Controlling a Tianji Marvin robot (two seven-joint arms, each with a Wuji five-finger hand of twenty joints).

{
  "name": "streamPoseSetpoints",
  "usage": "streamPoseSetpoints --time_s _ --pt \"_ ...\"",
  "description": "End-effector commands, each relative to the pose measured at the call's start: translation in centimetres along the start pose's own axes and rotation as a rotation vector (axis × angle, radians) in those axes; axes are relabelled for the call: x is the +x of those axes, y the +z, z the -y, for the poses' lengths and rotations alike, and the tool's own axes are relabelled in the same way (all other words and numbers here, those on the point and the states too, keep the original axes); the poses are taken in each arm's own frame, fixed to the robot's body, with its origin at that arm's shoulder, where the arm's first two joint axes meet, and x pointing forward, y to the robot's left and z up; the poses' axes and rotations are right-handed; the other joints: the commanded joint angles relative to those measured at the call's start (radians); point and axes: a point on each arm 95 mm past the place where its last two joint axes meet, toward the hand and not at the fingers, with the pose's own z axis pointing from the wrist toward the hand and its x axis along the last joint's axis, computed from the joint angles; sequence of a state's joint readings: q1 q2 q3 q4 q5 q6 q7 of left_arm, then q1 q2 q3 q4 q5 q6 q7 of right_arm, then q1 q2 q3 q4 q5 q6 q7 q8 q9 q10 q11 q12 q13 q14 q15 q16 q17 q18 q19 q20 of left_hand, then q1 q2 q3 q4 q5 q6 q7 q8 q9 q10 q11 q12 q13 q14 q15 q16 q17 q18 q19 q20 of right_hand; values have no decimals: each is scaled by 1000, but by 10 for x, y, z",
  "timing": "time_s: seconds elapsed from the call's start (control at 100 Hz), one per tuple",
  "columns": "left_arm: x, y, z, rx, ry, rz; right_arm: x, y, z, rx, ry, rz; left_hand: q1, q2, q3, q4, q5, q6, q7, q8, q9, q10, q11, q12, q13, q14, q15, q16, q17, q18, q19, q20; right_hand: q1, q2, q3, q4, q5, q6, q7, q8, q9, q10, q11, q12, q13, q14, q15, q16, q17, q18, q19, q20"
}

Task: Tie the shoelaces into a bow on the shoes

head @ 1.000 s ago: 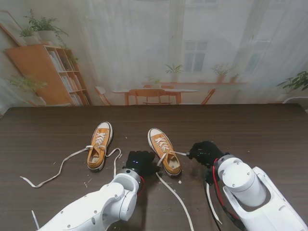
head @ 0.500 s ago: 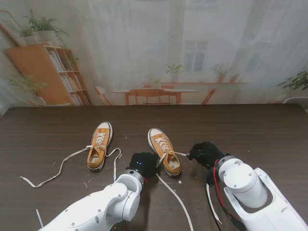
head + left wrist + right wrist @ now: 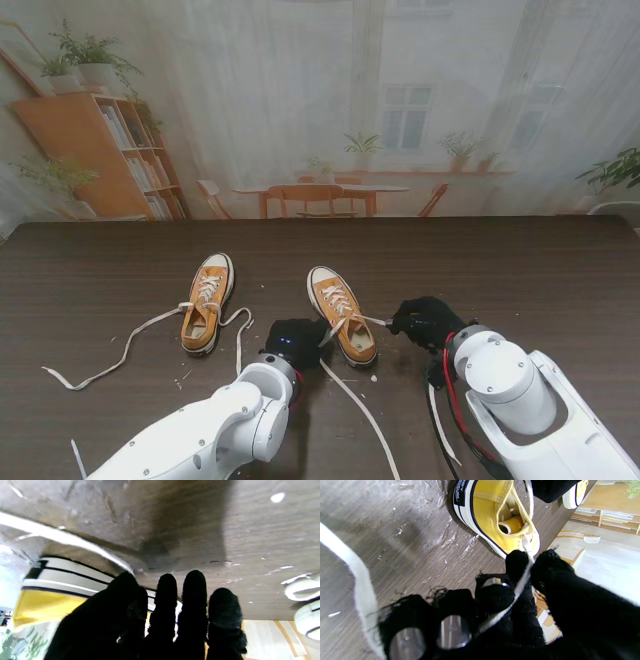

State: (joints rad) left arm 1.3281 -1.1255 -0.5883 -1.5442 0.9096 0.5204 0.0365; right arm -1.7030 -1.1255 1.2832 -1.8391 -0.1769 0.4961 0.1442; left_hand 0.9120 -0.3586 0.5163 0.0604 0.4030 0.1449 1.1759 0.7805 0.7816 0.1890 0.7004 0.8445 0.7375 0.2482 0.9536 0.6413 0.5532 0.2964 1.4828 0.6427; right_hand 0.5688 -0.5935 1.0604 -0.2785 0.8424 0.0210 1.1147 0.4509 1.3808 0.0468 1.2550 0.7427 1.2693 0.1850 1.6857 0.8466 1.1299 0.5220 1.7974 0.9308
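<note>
Two orange sneakers stand on the dark table. The right shoe (image 3: 342, 312) (image 3: 495, 510) lies between my hands. My right hand (image 3: 425, 318) is to its right, thumb and forefinger shut on one white lace end (image 3: 375, 320) (image 3: 520, 587) pulled taut from the eyelets. My left hand (image 3: 295, 340) sits at the shoe's heel on its left side. In the left wrist view the other lace end (image 3: 75, 542) runs to the tips of thumb and forefinger (image 3: 125, 580), beside the striped sole (image 3: 55, 572). That lace then trails toward me (image 3: 360, 410).
The left shoe (image 3: 207, 300) (image 3: 305, 605) stands untied, its laces spread loosely to the left (image 3: 120, 350) and toward me (image 3: 240, 335). A slack lace tail (image 3: 437, 420) lies under my right forearm. Small crumbs dot the table. A printed backdrop rises behind the far edge.
My left hand has crept slightly right toward the right shoe's heel, and the trailing lace has shifted slightly left. The right hand holds its lace in nearly the same place.
</note>
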Motion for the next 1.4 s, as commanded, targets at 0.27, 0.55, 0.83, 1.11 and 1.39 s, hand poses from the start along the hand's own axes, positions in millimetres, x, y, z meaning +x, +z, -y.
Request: streamPoseSetpoints --time_s 0.27,0.55,0.83,1.11,1.39 --pt "-9 0 10 18 -48 43 -1 1 3 20 5 1 -61 48 53 160 -112 10 57 158 -95 29 39 -3 -84 39 1 37 -78 1 2 61 20 10 -28 0 0 -14 0 -15 8 -1 18 17 35 -25 70 3 37 -4 189 18" --pt "-4 1 5 -35 -59 21 -1 2 4 27 4 3 -113 82 -101 55 -30 36 -228 -88 -131 67 -29 -142 -120 83 -87 17 -113 39 -72 55 20 10 -30 1 -2 -15 -1 -16 8 -2 18 17 35 -25 71 3 37 -4 188 18" --pt "-1 7 -3 -44 -18 19 -1 2 5 31 7 0 -134 99 -162 105 18 54 -397 -164 -129 54 -31 -133 -96 62 -85 24 -84 24 -79 47 23 13 -31 1 -2 -14 -1 -17 7 -3 18 17 35 -25 71 3 37 -4 188 18" --pt "1 13 -6 -22 -3 23 -3 1 6 46 10 1 -132 67 -146 80 25 43 -373 -172 -107 43 4 -123 -55 48 -56 22 -42 14 -58 34 27 18 -35 2 -1 -15 1 -15 7 -4 20 18 35 -25 71 3 37 -4 188 18" --pt "5 16 -12 -38 3 20 -4 -1 5 55 10 -8 143 70 -164 -44 174 -41 -321 -281 18 34 -11 -15 20 42 -18 16 24 19 -18 -1 31 21 -41 3 4 -12 2 -15 9 -4 22 18 35 -25 71 2 37 -4 187 17"
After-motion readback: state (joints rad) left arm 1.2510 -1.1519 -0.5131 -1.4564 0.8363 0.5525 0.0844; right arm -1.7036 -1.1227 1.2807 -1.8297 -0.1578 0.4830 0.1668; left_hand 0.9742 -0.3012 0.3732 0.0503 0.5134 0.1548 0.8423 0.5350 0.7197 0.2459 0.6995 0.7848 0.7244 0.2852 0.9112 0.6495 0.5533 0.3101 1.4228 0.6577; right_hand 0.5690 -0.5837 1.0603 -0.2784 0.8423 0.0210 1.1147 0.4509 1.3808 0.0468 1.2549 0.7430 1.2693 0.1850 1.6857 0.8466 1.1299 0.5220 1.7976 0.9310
